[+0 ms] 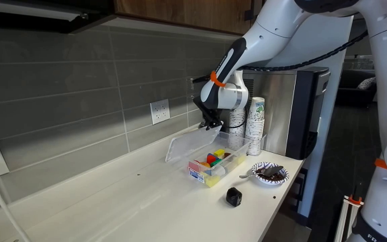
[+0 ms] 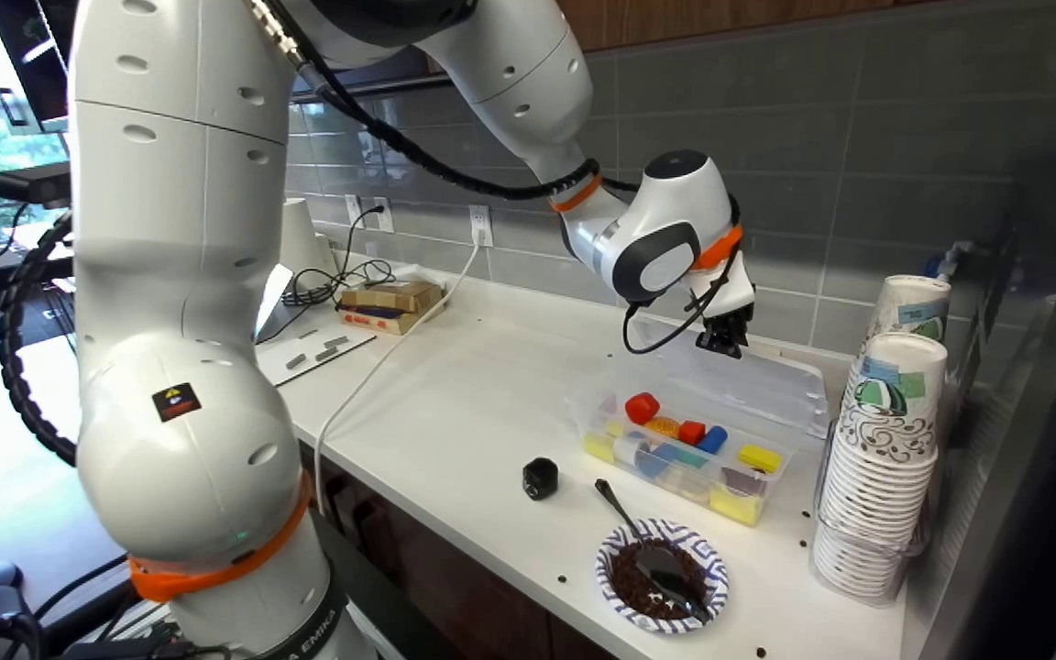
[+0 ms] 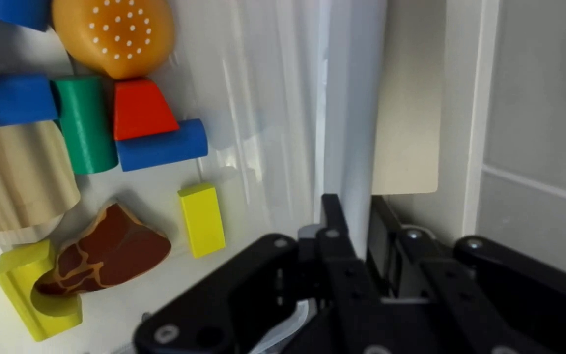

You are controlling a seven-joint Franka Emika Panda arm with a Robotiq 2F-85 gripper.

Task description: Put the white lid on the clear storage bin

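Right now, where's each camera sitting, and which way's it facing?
An exterior view: raised, looking down along the counter toward cup stacks; arm at picture right.
An exterior view: raised, facing across the counter to the tiled wall; arm large at picture left.
Wrist view: over the clear storage bin, looking down; gripper at bottom.
Both exterior views share the white lid and patterned bowl.

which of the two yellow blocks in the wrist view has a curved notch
The lower-left yellow block, by the dark brown piece; the upper yellow block is plain rectangular.
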